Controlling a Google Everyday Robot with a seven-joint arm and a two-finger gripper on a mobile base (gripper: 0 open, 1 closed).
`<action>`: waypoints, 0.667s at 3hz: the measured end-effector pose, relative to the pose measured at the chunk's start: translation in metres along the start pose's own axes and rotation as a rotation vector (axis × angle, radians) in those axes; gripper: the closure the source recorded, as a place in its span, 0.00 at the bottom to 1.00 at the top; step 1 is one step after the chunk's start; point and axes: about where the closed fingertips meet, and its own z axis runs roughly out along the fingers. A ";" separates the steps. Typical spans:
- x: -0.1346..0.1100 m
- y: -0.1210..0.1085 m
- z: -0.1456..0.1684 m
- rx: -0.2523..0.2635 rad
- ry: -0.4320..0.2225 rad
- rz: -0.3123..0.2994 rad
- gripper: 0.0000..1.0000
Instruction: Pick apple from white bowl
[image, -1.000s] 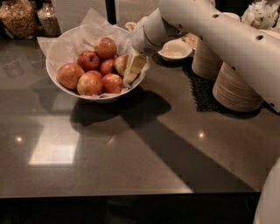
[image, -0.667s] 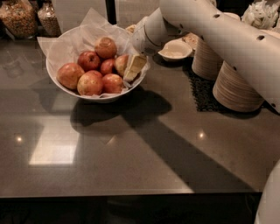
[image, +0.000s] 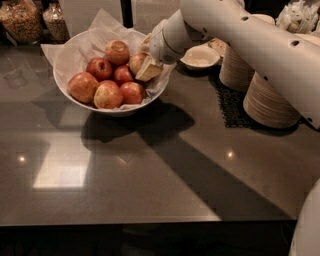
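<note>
Well, starting at the far left, two glass jars (image: 30, 20) of something grainy stand at the back of the dark counter (image: 150, 170). Just to their right sits the white bowl (image: 67, 97), wide and deep, with crumpled paper (image: 75, 47) poking above its rim. It is heaped with fruit: darker red apples (image: 100, 67) lie towards the left and front. The apple (image: 135, 62) that I take to be the target is a pale yellow-tan one with a reddish blush, and it lies at the right side of the pile, inside the bowl. The gripper (image: 148, 70) is down in the bowl right against that apple's right flank, and the white arm (image: 240, 35) reaches in from the upper right. Whether the gripper has closed on the apple or is only set beside it, I cannot tell from where I stand. Further right are a small shallow bowl (image: 200, 56), then a black mat (image: 230, 105) and stacks of beige plates (image: 270, 100). To my eye this is the grasping step, and the apple is not yet lifted. The next move wants a firm hold on that one apple. After that it needs a straight rise clear of the paper and the rim, without nudging the neighbouring apples or snagging the liner.
</note>
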 end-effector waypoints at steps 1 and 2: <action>0.000 0.000 0.000 0.000 0.000 0.000 0.88; 0.000 0.000 0.000 0.000 0.000 0.000 1.00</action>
